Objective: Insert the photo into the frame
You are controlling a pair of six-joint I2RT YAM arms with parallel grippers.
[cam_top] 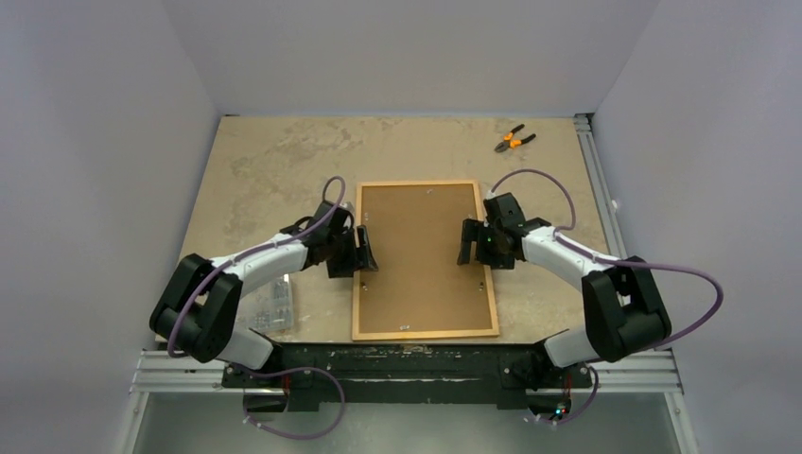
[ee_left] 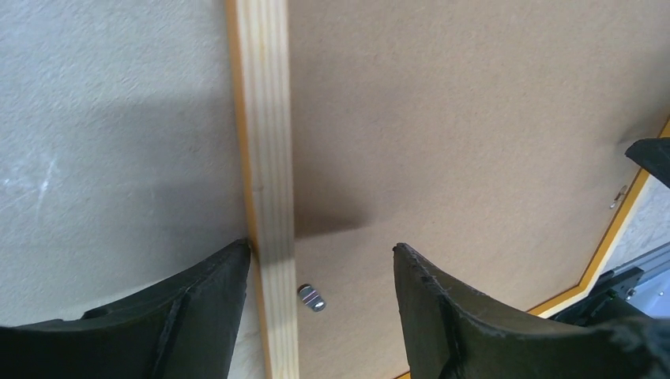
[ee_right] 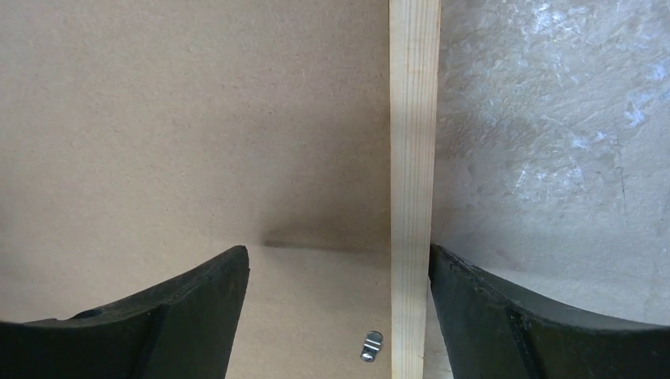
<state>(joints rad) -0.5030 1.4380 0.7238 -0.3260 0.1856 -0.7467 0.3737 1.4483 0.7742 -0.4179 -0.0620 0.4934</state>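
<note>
The frame [cam_top: 416, 183] lies face down in the middle of the table, pale wood side up, with a thin orange outer edge. A plain brown backing board [cam_top: 423, 255] fills it. The photo is hidden. My left gripper [cam_top: 364, 253] is open astride the frame's left rail [ee_left: 269, 158]: one finger is outside against the rail's edge and the other is over the board [ee_left: 458, 118]. My right gripper [cam_top: 468, 244] is open astride the right rail [ee_right: 413, 142] in the same way. A small metal clip [ee_left: 311, 298] sits on the board between the left fingers, and another clip [ee_right: 371, 345] sits between the right fingers.
Orange-handled pliers [cam_top: 514, 141] lie at the back right of the table. A clear plastic item [cam_top: 274, 303] lies near the left arm's base. Grey walls close in the left, back and right sides. An aluminium rail [cam_top: 594, 180] runs along the table's right edge.
</note>
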